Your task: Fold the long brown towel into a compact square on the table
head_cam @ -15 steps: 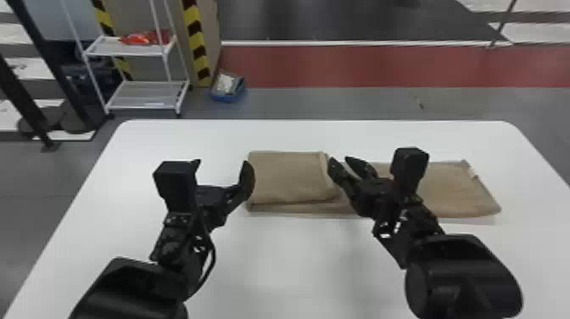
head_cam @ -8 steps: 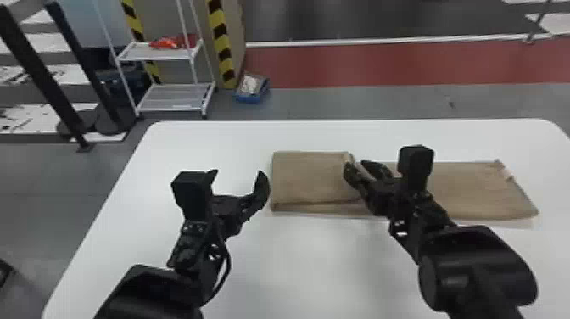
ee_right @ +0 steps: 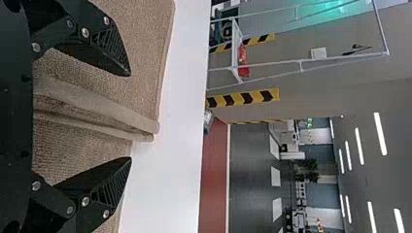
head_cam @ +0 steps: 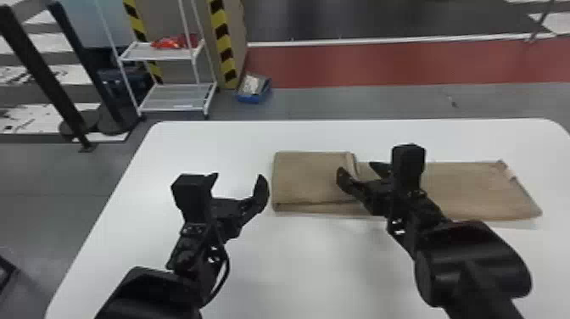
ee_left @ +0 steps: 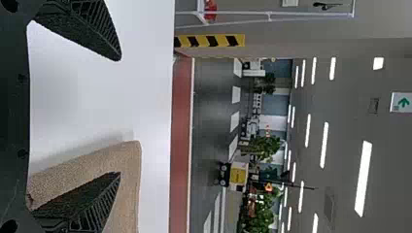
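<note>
While the left gripper [head_cam: 238, 177] and right gripper [head_cam: 357, 166] are being held wide, the partly-folded brown towel [head_cam: 470, 191] is being supported by the white table [head_cam: 314, 271]; its layers [head_cam: 307, 176] are risking being separated by shallow pinching.

Both black arms extend forward from the head view's bottom edge, the left arm [head_cam: 148, 292] slanting rightward, the right arm [head_cam: 470, 263] angled leftward. The left gripper [head_cam: 237, 176] has its two flat fingers [ee_left: 92, 29] spread wide. The right gripper [head_cam: 357, 167], well apart from it, also has parted fingers [ee_right: 104, 48].
</note>
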